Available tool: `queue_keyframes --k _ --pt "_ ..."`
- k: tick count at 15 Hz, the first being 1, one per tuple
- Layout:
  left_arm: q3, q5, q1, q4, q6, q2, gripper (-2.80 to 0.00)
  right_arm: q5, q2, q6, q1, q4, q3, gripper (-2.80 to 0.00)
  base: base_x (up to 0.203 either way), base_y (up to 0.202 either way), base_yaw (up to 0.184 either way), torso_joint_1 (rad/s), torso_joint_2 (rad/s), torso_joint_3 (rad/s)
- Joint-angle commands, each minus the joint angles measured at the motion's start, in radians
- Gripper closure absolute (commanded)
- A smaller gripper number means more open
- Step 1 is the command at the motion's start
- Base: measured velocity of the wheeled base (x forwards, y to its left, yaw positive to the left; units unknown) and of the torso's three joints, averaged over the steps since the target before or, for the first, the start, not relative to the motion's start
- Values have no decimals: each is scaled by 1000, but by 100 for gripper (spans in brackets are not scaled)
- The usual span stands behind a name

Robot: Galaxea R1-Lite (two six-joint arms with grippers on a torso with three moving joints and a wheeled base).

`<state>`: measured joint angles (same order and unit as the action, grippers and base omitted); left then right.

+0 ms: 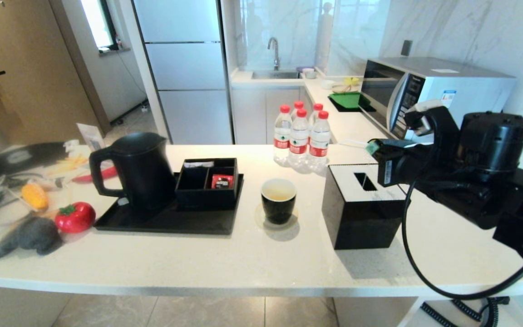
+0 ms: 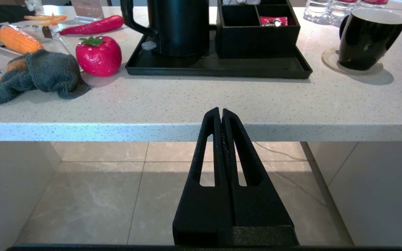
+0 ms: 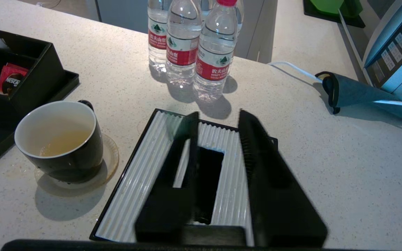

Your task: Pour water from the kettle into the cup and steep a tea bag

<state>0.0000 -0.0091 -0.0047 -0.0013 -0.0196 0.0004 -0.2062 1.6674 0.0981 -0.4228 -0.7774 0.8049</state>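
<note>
The left gripper [image 2: 221, 113] hangs in front of the counter edge [image 2: 201, 130], jaws pressed together on nothing. Farther in, the right gripper [image 3: 218, 118] hovers over the tissue box [image 1: 361, 206], jaws parted and empty. The cup [image 1: 278, 200] beside it holds pale yellowish liquid, perhaps tea; the kettle [image 1: 139, 170] stands on the tray [image 1: 166, 222] beyond.

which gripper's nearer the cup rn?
Right. The right gripper hangs open above the tissue box beside the cup; the left gripper sits shut in front of the counter edge.
</note>
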Motion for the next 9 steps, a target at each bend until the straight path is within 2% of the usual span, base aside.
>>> queue_keyframes --k 1,9 --pt "0 0 0 0 0 0 0 -1 2 0 -1 -14 4 -280 0 0 0 0 0 0" --pt "0 0 0 0 0 1 0 -4 -11 0 2 -19 2 -280 0 0 0 0 0 0"
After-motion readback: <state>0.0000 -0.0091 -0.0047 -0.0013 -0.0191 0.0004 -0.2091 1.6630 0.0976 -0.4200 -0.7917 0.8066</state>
